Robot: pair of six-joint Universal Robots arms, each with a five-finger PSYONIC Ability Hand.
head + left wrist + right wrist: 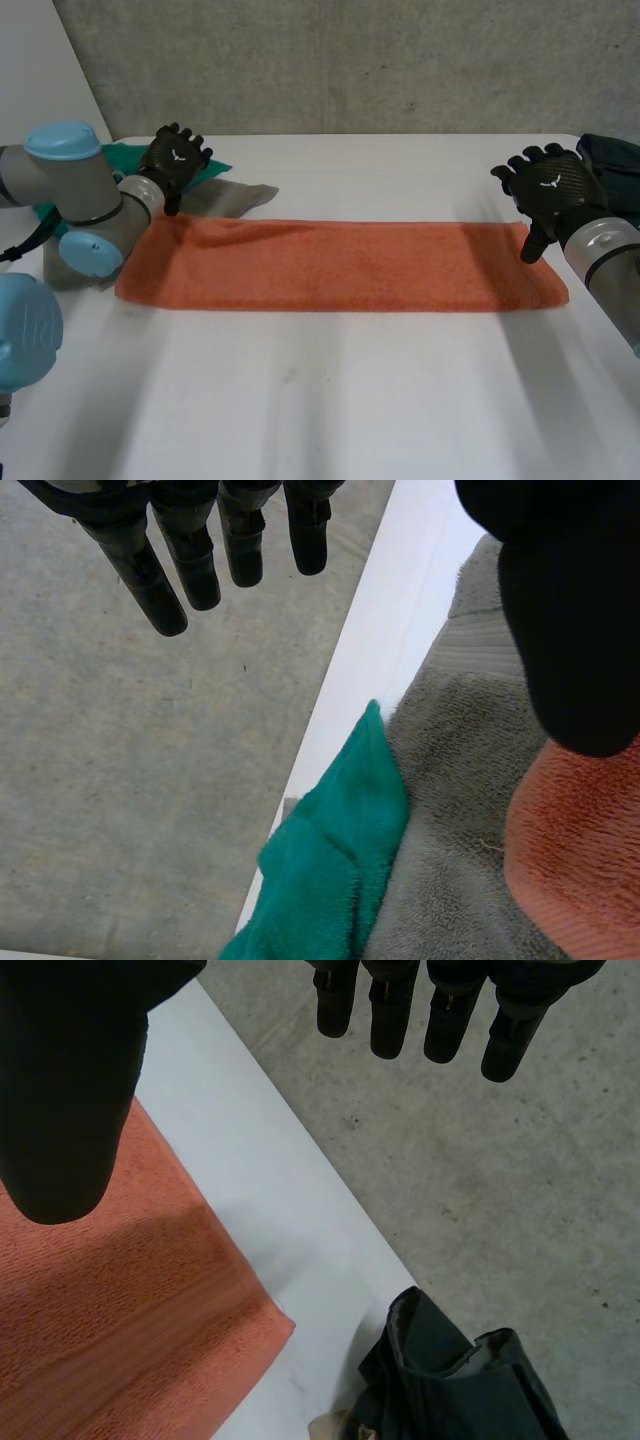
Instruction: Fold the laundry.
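Observation:
An orange towel [340, 265] lies flat across the white table [330, 400] as a long folded strip. My left hand [174, 158] hovers open above the towel's far left corner [575, 860], its fingers [190, 550] straight and holding nothing. My right hand [548, 188] hangs open over the towel's far right corner [130, 1330], with its fingers [440, 1010] spread and its thumb [65, 1080] above the cloth. Neither hand grips the towel.
A grey towel [235, 197] and a green cloth [120, 160] lie at the table's far left, partly under the orange towel; they also show as grey towel [450, 780] and green cloth [335, 870]. A dark garment [612, 160] sits at the far right edge [460, 1380].

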